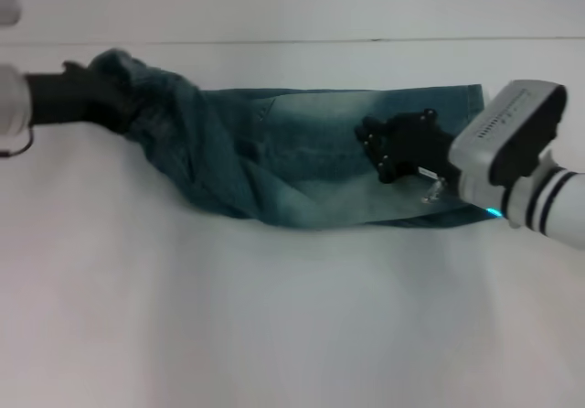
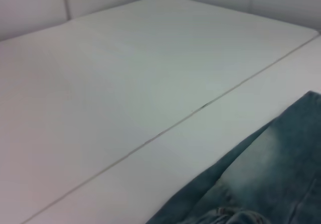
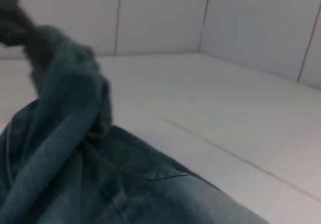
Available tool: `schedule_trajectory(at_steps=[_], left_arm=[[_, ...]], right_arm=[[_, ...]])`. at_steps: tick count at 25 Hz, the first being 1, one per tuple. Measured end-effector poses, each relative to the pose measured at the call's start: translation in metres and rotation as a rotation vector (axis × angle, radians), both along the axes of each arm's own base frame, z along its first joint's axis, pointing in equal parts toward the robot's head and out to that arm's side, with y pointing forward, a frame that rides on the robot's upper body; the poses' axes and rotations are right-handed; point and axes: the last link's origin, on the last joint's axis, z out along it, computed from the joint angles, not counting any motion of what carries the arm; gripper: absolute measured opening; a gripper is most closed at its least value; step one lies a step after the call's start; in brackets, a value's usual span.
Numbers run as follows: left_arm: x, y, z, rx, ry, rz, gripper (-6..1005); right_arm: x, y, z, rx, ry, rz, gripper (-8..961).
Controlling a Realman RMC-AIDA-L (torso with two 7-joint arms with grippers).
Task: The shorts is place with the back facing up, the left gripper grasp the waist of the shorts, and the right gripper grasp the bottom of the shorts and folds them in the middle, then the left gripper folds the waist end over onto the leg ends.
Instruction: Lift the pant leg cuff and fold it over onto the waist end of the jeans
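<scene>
— Lying across the far half of the white counter, the shorts are faded blue-green denim, pale and washed-out through the middle, darker at the edges. Flat on the right, bunched and lifted into a twisted rope of cloth on the left.

— Who has the lifted end?

— The left gripper, black, its fingers clamped on the bunched denim at the far left. The right gripper, a black open frame on a silver-white wrist with black stripes, sits on the flat part toward the right end; whether its fingers are apart or together, I cannot tell.

— What do the wrist views add?

— The left one shows a seam line running across the smooth counter, plus a corner of pale denim. The right one shows a curved stitched seam up close and the raised cloth blurred, with panelled walls behind.
</scene>
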Motion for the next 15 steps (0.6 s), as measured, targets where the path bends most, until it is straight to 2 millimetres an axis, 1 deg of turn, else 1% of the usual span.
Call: schedule_trajectory(at_steps=[2, 7, 8, 9, 10, 12, 15], left_arm=[[0.022, 0.01, -0.004, -0.035, 0.024, -0.009, 77], [0.087, 0.03, -0.021, -0.133, 0.095, -0.066, 85], [0.117, 0.037, -0.029, -0.164, 0.12, -0.093, 87], [0.117, 0.037, -0.029, -0.164, 0.12, -0.093, 88], [0.133, 0.04, -0.034, -0.178, 0.13, -0.108, 90], [0.157, 0.043, -0.044, -0.202, 0.147, -0.13, 93], [0.193, 0.042, -0.068, -0.25, 0.179, -0.162, 98]], right_arm=[[-0.005, 0.002, -0.005, -0.014, -0.012, 0.002, 308], [-0.012, 0.005, -0.014, -0.04, -0.034, -0.01, 72], [-0.015, 0.005, -0.018, -0.056, -0.043, -0.012, 60], [-0.016, 0.004, -0.021, -0.066, -0.049, -0.01, 48], [-0.016, 0.004, -0.021, -0.066, -0.049, -0.01, 36], [-0.017, 0.004, -0.023, -0.076, -0.061, -0.008, 11], [-0.016, 0.004, -0.024, -0.077, -0.071, -0.015, -1]])
